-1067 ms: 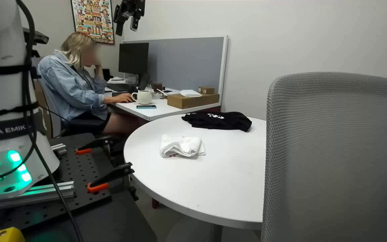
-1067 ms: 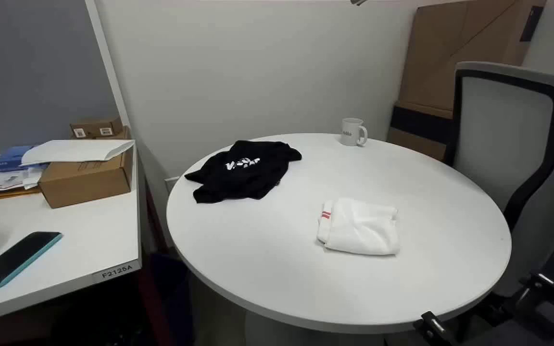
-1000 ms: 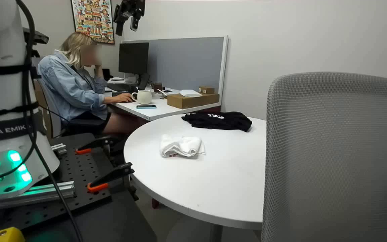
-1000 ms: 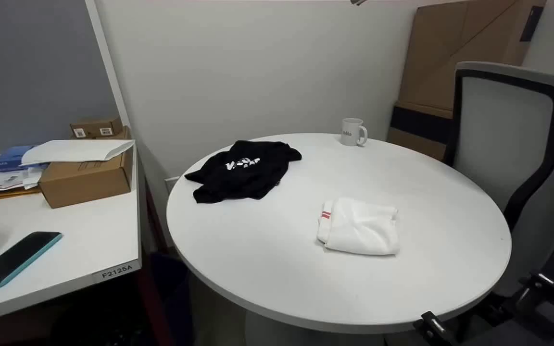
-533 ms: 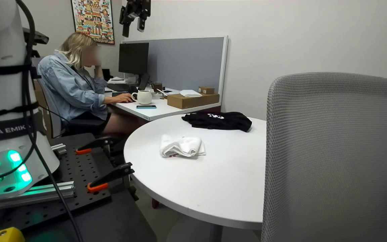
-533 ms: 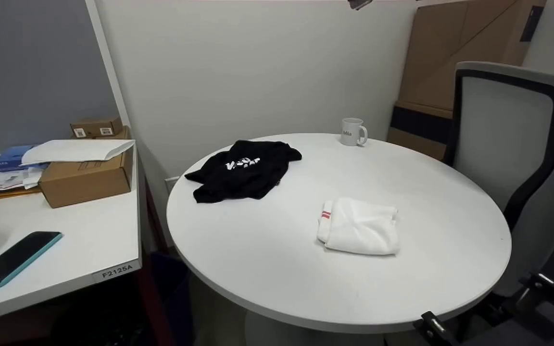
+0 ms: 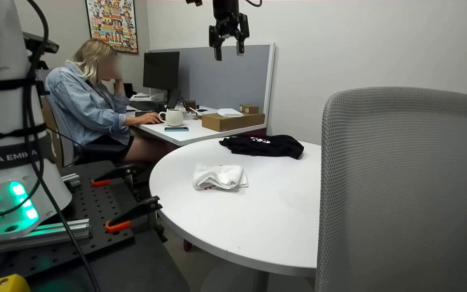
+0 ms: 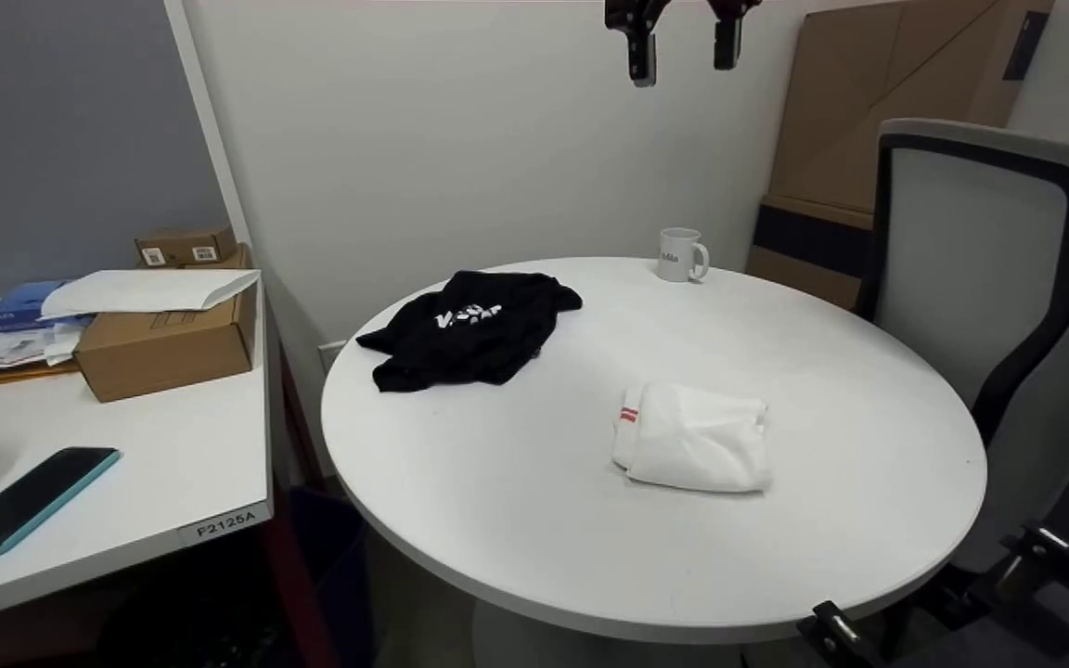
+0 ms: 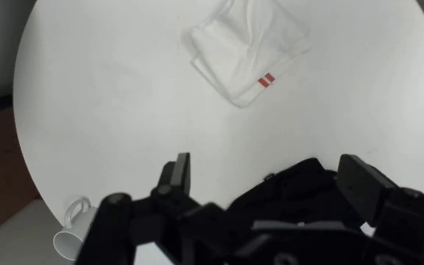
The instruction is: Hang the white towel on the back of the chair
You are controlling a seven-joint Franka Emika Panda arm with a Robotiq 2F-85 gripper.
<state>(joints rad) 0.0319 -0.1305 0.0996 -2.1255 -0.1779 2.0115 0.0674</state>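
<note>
Welp, gripper point(image 7: 229, 53): jaws gaped, top centre
Towel point(image 7: 220, 177): sat ungrabbed mid-frame
Chair point(image 7: 405, 182): right side, we'd hung nothing yet

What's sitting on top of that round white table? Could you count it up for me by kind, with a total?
Cloth items: 2, the white towel and the black garment
Crockery: 1, the mug
Total: 3

Open air separates the spread gripper point(image 8: 685, 71) from the white towel point(image 8: 697, 439), which has tabletop point(image 8: 516, 520) all around; black shirt point(image 8: 474, 343) and mug point(image 8: 675, 257) sit apart, and a mesh chair back point(image 8: 971, 250) walls one side
</note>
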